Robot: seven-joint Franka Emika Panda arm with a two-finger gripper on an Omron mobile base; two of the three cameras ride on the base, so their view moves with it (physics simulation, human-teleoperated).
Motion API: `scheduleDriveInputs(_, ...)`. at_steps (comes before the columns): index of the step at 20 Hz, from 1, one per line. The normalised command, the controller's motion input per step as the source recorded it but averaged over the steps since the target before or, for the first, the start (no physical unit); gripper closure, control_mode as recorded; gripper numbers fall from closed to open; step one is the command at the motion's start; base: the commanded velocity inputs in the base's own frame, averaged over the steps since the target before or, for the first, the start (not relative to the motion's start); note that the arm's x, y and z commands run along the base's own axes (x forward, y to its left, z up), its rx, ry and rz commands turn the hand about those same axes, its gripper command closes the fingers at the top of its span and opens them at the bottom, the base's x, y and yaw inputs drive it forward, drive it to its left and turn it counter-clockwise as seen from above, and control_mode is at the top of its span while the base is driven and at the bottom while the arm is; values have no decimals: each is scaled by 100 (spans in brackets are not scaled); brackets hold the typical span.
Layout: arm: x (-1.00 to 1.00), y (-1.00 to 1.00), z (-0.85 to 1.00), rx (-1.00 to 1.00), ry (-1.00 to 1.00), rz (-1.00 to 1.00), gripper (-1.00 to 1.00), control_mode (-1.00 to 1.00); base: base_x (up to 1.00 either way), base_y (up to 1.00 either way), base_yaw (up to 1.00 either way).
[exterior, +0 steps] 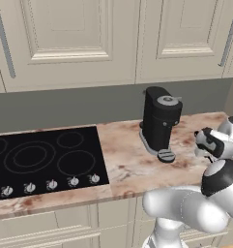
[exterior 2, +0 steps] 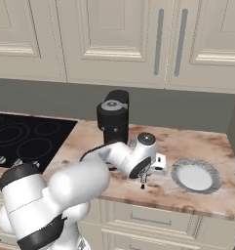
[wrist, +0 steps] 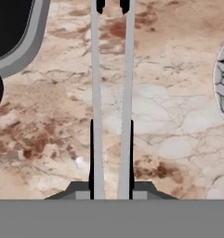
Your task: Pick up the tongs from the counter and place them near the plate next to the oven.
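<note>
— Pinched between the dark fingers (wrist: 91, 158) at the bottom of the hand view: the tongs (wrist: 111, 93), both silver arms running straight up the frame to black tips at the top edge.

— Clenched on them, then?

— Looks so. Fingers pressed against the outer sides of both arms, nothing slack. Gripper (exterior 2: 143, 181) seen low over the counter (exterior 2: 197, 141) in the right base view, a small dark tip poking out below it.

— And the plate?

— Sitting on the stone just right of the hand (exterior 2: 196, 177), near but apart. Grey patterned rim (wrist: 223, 83) cutting in at the right edge of the hand view. Coffee machine (exterior: 160, 122) behind and to the left.

— So, the move?

— Probably a short carry sideways toward the plate, kept level, then down and let go beside the rim, not on it. Best lowered until the tongs rest on the stone before opening up.

— Trouble spots?

— Hard to judge whether lifted or resting on the marble; no clear shadow. Tongs barely visible in the base views, masked by the wrist. Left base view crops the hand (exterior: 207, 143) at the frame edge. No oven to be made out.
</note>
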Motion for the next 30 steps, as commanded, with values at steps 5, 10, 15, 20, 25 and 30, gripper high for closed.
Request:
scheduleDriveInputs(5,17,-19,-13,8,0,0,100,-100,0,0,0)
scheduleDriveInputs(10,22,0,-19,0,0,0,100,-100,0,0,0)
scheduleDriveInputs(15,11,0,-28,0,0,0,100,-100,0,0,0)
scheduleDriveInputs(20,1,-4,-31,0,-1,0,100,-100,0,0,0)
scheduleDriveInputs(25,2,-9,-22,0,-2,0,100,-100,0,0,0)
scheduleDriveInputs(30,11,-8,-15,0,0,0,100,-100,0,0,0)
